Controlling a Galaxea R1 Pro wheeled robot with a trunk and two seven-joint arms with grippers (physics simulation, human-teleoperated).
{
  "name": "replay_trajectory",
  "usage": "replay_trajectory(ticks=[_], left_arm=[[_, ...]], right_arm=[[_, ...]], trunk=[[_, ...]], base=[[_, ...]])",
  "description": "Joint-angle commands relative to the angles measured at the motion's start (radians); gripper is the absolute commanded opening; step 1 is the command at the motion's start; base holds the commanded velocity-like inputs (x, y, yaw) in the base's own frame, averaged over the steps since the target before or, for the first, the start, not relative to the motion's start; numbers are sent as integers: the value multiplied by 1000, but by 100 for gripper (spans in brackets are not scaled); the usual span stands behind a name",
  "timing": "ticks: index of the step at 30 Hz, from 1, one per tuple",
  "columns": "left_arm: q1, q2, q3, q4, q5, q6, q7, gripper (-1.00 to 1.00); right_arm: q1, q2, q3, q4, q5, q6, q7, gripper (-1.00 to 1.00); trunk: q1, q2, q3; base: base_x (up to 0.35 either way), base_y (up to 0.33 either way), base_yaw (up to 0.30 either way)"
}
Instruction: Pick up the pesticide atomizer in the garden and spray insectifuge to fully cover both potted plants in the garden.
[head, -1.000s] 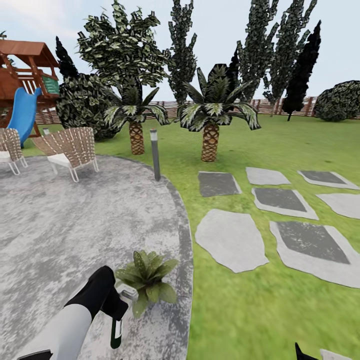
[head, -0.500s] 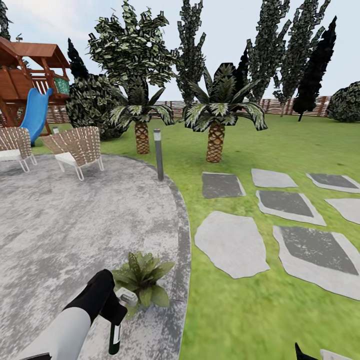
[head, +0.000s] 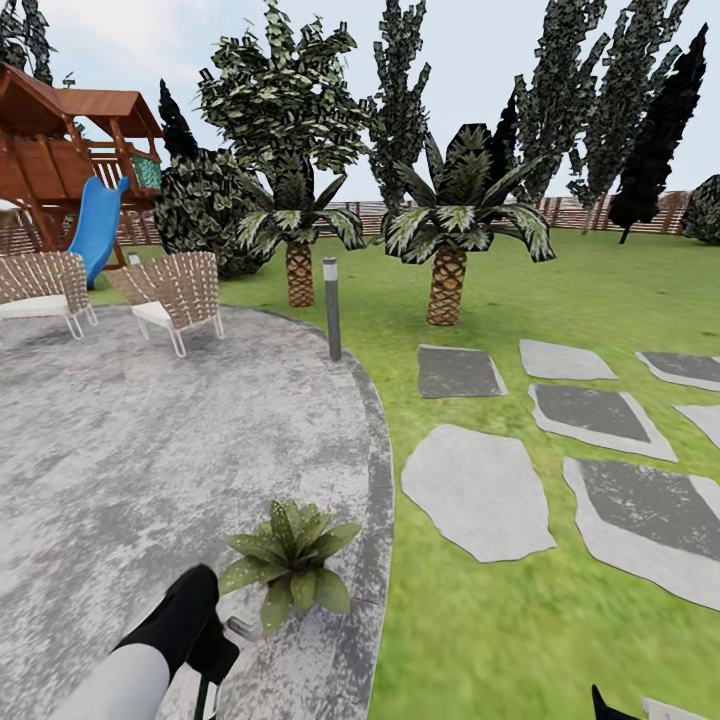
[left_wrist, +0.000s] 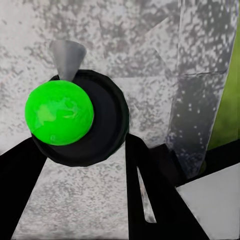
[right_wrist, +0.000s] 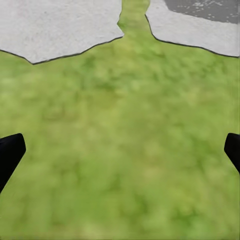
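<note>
The garden's lawn (head: 560, 290) is seen spreading from twelve to five o'clock of the head view, with a brown slatted fence (head: 590, 212) along its far edge under tall dark trees (head: 285, 110). The round grey patio (head: 150, 450) is laid across the nine o'clock half, and grey stepping slabs (head: 478, 490) are set into the grass toward three o'clock. A wooden play tower with a blue slide (head: 97, 228) is placed at ten o'clock, with two woven chairs (head: 172, 293) on the patio before it. Two scaly-trunked palms (head: 447, 235) are rooted in the grass near twelve o'clock, and a grey post (head: 332, 308) is planted just at the patio's rim between the chairs and the palms. One potted plant (head: 290, 562) is seen at six o'clock on the patio near its edge. The left gripper (head: 205, 640) is held at seven o'clock, just beside that plant, and is pinched around the pesticide atomizer (head: 210, 690), whose pale spray head is turned toward the leaves. In the left wrist view, the bottle's dark body with its green mark (left_wrist: 60, 119) is seen clamped between black fingers (left_wrist: 150, 190) above the paving. In the right wrist view, the right gripper (right_wrist: 120, 150) is spread wide with nothing between its fingertips (right_wrist: 10, 152), above grass near two slabs.
</note>
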Motion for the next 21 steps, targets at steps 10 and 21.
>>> replay_trajectory(ticks=[10,21], left_arm=[[9,-5,7,0,3,-6,15,-100],[99,1,17,-10,4,-121,22,-100]], right_arm=[[-2,-1,-9,0,5,-5,8,100],[-2,0,-9,0,5,-5,8,100]], trunk=[[0,0,-1],[0,0,-1]], base=[[144,0,1],[42,0,0]])
